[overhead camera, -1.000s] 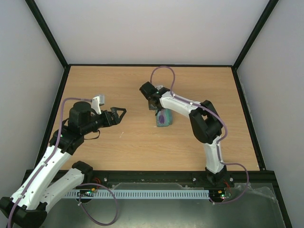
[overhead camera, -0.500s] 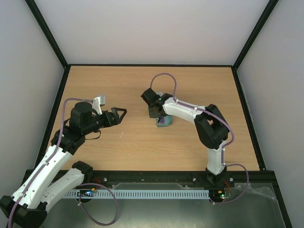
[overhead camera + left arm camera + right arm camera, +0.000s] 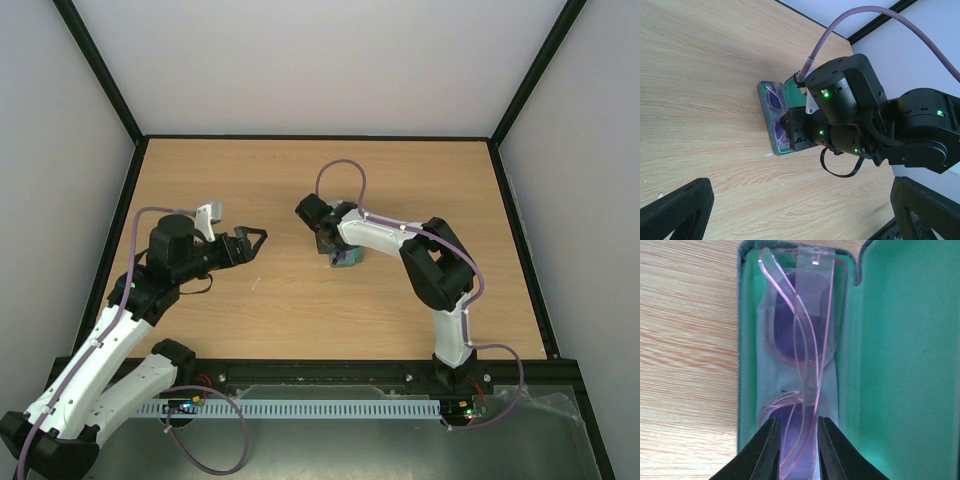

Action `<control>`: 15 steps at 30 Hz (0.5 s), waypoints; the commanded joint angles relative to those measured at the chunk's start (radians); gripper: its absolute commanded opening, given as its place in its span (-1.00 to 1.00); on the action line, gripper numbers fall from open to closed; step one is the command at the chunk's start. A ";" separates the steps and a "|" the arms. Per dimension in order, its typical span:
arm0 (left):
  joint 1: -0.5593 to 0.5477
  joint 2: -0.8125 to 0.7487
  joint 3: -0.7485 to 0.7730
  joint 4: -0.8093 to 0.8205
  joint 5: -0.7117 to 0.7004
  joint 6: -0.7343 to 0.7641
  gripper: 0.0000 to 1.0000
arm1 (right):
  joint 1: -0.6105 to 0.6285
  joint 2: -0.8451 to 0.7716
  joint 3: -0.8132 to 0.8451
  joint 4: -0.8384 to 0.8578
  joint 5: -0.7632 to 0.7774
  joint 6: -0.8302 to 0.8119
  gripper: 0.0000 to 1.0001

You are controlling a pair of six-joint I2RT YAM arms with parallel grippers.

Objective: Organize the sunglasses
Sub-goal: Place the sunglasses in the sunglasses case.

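Note:
The sunglasses point(image 3: 800, 340), pink translucent with purple lenses and folded arms, lie in the open grey-blue case point(image 3: 742, 365), whose green lid point(image 3: 900, 350) stands open to the right. A light-blue cloth point(image 3: 767, 375) lies under them. My right gripper point(image 3: 799, 450) is down in the case, its jaws nearly closed on the folded arms at the near end. The top view shows it point(image 3: 325, 240) over the case point(image 3: 348, 262). The left wrist view shows the case point(image 3: 765, 120) with the glasses point(image 3: 774, 97) in it. My left gripper point(image 3: 255, 238) is open and empty, well left of the case.
The bare wooden table point(image 3: 250, 180) is bounded by black rails point(image 3: 320, 137) and white walls. The right arm's purple cable point(image 3: 340, 170) loops above the case. The left gripper's fingers point(image 3: 675, 210) sit at the bottom corners of its wrist view.
My right gripper has moved back from over the case's far end to further over it, hiding most of it in the top view. The left arm has stayed still.

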 commanded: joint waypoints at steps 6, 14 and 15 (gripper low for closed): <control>0.007 -0.013 -0.008 0.013 0.019 -0.005 0.99 | 0.003 0.027 0.011 -0.083 0.111 0.016 -0.55; 0.006 -0.017 -0.009 0.008 0.017 -0.005 0.99 | 0.015 -0.013 0.016 -0.057 0.076 0.009 -0.53; 0.007 -0.018 -0.008 0.007 0.015 -0.005 0.99 | 0.019 -0.030 0.015 -0.043 0.063 0.006 -0.50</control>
